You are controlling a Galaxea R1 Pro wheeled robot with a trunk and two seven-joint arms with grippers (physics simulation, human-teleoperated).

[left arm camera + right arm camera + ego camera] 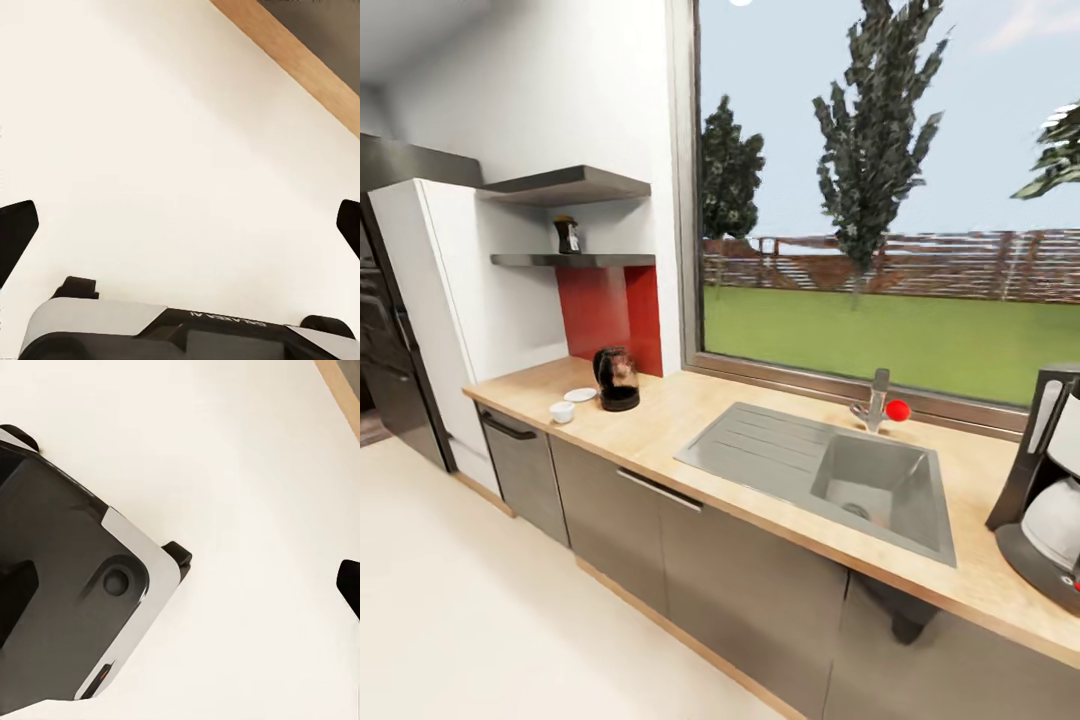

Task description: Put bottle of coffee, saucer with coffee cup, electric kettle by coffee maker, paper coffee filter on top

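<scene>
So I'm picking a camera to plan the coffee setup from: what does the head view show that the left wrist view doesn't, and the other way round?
Head view: the black electric kettle, white coffee cup and white saucer on the wooden countertop, the dark bottle of coffee on the grey shelf, the black coffee maker and the sink. Left wrist view: the open left gripper over the floor. Both: cream floor and the wooden strip under the cabinets.

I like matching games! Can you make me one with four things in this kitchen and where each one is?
Things:
1. bottle of coffee
2. electric kettle
3. coffee maker
4. coffee cup

Places:
A. far right of the countertop
B. on the shelf
C. countertop's front edge, by the saucer
D. in front of the red wall panel

Pairs: 1-B, 2-D, 3-A, 4-C
</scene>
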